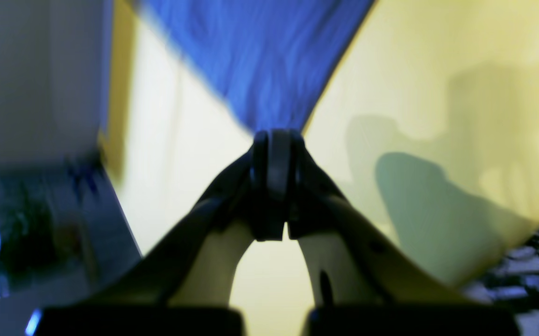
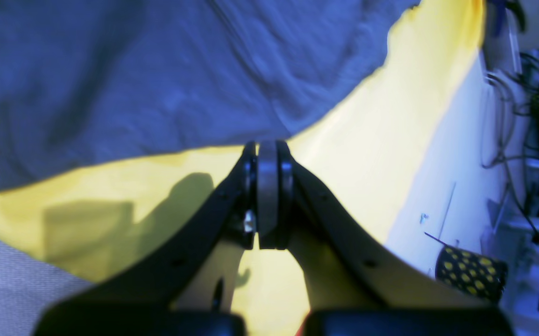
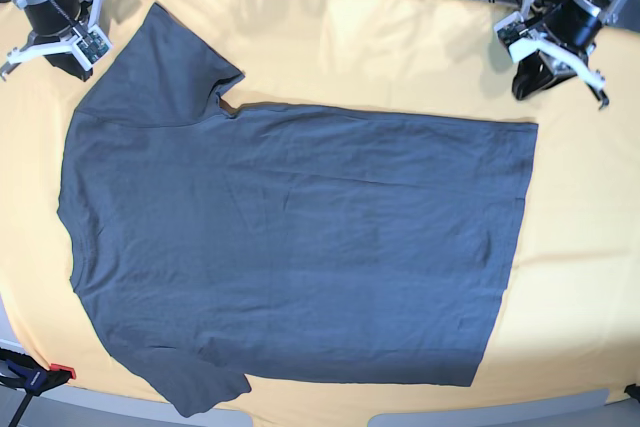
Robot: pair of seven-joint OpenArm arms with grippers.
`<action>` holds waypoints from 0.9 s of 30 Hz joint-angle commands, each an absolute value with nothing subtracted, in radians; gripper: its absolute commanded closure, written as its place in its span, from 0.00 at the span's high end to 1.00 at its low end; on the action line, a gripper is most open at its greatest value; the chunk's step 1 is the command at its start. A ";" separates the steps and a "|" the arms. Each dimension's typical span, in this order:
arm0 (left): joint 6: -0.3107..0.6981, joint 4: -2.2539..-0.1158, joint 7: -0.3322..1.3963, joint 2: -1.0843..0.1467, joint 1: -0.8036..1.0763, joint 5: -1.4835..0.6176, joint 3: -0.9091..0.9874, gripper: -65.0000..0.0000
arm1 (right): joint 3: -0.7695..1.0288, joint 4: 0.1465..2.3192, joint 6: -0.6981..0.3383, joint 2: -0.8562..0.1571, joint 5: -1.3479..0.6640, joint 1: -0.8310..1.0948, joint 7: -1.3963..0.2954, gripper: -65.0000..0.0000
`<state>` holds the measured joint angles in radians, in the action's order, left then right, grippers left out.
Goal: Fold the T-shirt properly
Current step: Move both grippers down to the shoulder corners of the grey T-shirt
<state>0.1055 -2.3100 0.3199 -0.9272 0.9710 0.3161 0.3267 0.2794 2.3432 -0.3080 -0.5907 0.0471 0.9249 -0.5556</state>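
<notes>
A large bright yellow cloth (image 3: pixel 400 42) covers the desk from edge to edge in the base view, its surface smooth with only faint creases.

On it lies the dark slate-grey short-sleeved cotton T-shirt (image 3: pixel 300 247), spread flat and unfolded, taking up most of the middle of the cloth. The collar end points to that view's left and the straight hem runs down the view's right side. One sleeve reaches toward the upper left corner, the other toward the lower left edge. The fabric is softly wrinkled, with shallow folds across the body. In the right wrist view the T-shirt (image 2: pixel 157 79) fills the upper part, its edge lying on the yellow cloth (image 2: pixel 367 154) just ahead of the fingertips. In the left wrist view a corner of the T-shirt (image 1: pixel 260 60) comes to a point just above the fingertips, with the yellow cloth (image 1: pixel 437 93) on both sides; this view is too blurred to tell whether the fabric is touched.

The right gripper (image 3: pixel 62 37), black with white fittings, sits at the upper left of the base view, beside the upper sleeve. Seen from its wrist, the right gripper (image 2: pixel 268 154) is fully closed, pads pressed together with nothing between them.

The left gripper (image 3: pixel 548 65) is at the upper right, near the hem's top corner. From its wrist the left gripper (image 1: pixel 276 140) is likewise closed, with no cloth seen between its pads.
</notes>
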 commanded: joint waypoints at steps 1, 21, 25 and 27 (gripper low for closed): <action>0.107 -2.280 0.308 -0.963 0.949 0.323 0.337 0.00 | 0.288 2.356 -0.305 -0.601 0.043 0.924 -0.538 0.00; 0.457 -1.825 -0.159 -1.219 0.684 0.290 0.307 0.51 | 0.288 2.356 -0.310 -0.595 0.022 0.916 -0.542 0.00; 0.411 -1.808 -0.183 -1.245 0.683 0.390 0.250 0.51 | 0.288 2.356 -0.310 -0.595 0.022 0.917 -0.543 0.00; 0.379 -1.803 -0.183 -1.246 0.673 0.424 0.208 0.51 | 0.288 2.356 -0.310 -0.595 0.022 0.917 -0.543 0.00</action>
